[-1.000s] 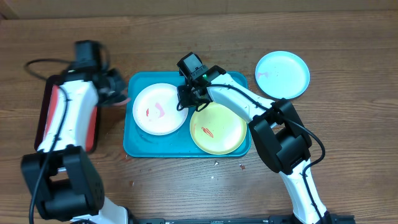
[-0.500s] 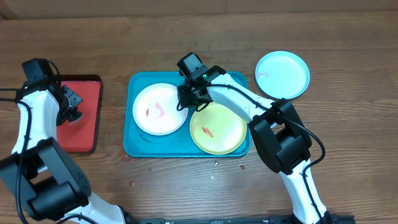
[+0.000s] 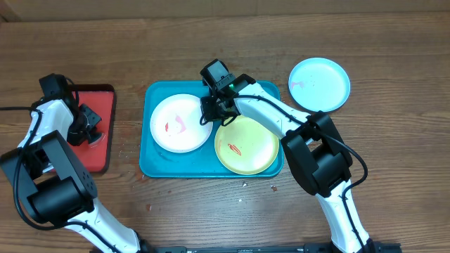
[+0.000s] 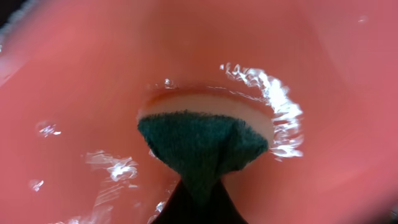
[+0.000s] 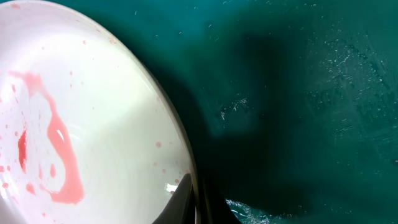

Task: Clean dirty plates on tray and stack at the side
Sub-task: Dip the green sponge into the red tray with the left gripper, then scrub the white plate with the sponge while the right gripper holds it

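The white plate (image 3: 180, 123) with a red smear lies on the left of the teal tray (image 3: 159, 165); the yellow-green plate (image 3: 247, 145) with a small red mark lies on its right. The light blue plate (image 3: 319, 84) sits on the table beyond the tray's right end. My right gripper (image 3: 209, 112) is shut on the white plate's right rim (image 5: 186, 168), one finger above and one below. My left gripper (image 3: 90, 130) is over the red tray (image 3: 102, 98), shut on a sponge (image 4: 205, 140) with a green scouring face and pale foam, pressed against the wet red tray floor.
The red tray with a dark rim lies on the left of the wooden table. Small crumbs dot the table in front of the teal tray. The right arm reaches across the tray's right edge.
My left arm swung from beside the teal tray out to the left and down onto the red tray. The right gripper and the plates have not moved.
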Tool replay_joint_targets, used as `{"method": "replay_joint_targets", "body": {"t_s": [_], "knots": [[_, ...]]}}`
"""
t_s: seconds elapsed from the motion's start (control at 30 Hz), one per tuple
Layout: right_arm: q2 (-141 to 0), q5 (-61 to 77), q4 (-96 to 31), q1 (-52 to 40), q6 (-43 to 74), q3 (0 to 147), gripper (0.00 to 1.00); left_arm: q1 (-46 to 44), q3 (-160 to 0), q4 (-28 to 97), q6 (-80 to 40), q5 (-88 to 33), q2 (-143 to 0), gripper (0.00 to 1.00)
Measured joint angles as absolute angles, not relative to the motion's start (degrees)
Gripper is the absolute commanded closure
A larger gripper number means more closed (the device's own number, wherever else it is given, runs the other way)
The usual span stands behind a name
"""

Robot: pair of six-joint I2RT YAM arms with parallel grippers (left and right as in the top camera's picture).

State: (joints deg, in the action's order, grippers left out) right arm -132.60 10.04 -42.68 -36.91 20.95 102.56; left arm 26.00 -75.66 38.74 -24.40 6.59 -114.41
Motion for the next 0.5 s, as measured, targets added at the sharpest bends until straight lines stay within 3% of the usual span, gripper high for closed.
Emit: {"method": "replay_joint_targets", "body": {"t_s": [0.5], "knots": [[-132.6, 10.0, -42.8, -36.9, 20.9, 102.6, 0.96, 26.4, -83.0, 48.2, -23.4, 6.7, -111.9, 0.96]]}}
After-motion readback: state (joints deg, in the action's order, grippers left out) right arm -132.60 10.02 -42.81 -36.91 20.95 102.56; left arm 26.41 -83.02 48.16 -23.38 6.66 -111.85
